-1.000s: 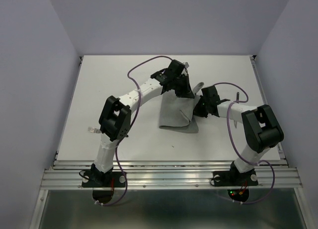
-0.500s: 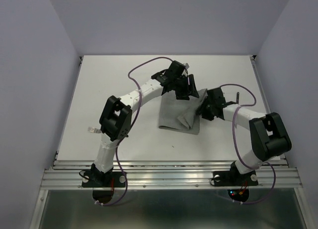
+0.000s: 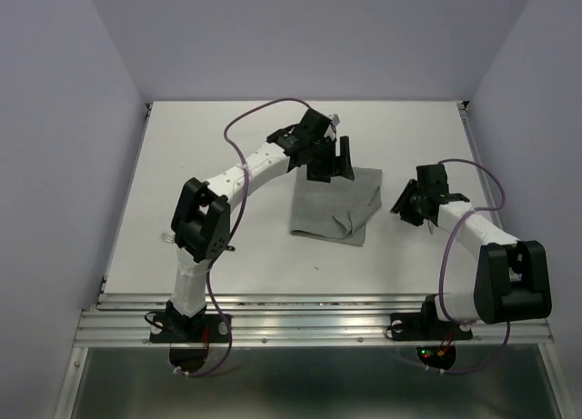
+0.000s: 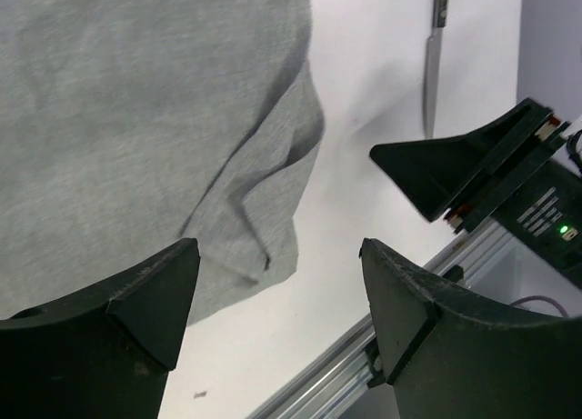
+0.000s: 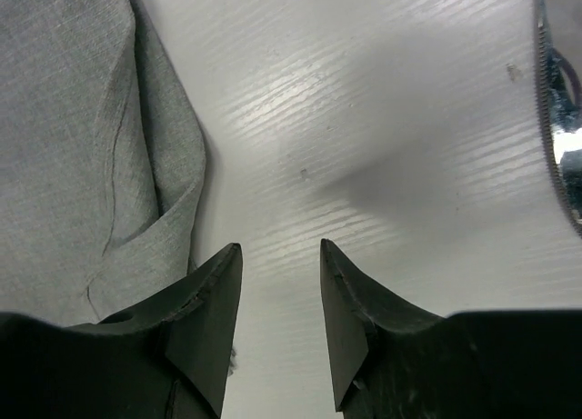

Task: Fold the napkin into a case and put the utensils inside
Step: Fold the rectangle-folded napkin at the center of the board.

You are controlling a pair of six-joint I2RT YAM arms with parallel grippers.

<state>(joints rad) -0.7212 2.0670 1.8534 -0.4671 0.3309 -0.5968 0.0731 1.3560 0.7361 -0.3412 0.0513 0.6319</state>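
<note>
At mid-table, a little right of centre, lies the plain mid-grey soft cloth napkin [image 3: 329, 201]. It is folded over on itself into a rough 4-sided oblong and rests flat on the white table [image 3: 200, 155]. Its far edge runs fairly straight. Its near right corner carries a loose lapped fold with a rumpled lip, plain in both wrist views.

Entry 1: the left gripper [image 4: 277, 296], black, with 2 fingers, hangs over the napkin's far edge in the top view.
- Jaws spread wide.
- Its fingers [image 4: 136, 314] stand clear of the cloth. Between them the wrist camera shows only grey cloth and bare table below.
- Nothing is gripped.

Entry 2: the right gripper [image 5: 280, 296], black, with 2 fingers, is over bare table just off the napkin's right edge, towards the table's right edge.
- Jaws parted by a moderate gap, narrower than the left's.
- Only white table surface shows through the gap.
- Nothing is gripped.
- The napkin's folded edge shows at the left of its wrist view, beside one finger [image 5: 207, 310].

Entry 3: 2 utensils are seen, a fork partly hidden by the left arm and a thin metal piece with a slim dark handle and a bright pointed blade, probably a knife.
- The knife lies flat on bare table, apart from the napkin.
- From the left wrist camera it sits beyond the right gripper.
- It is outside the cloth.

Entry 4: a silver aluminium rail [image 3: 309, 314] runs along the table's near edge, with both arm bases bolted to it.
</note>
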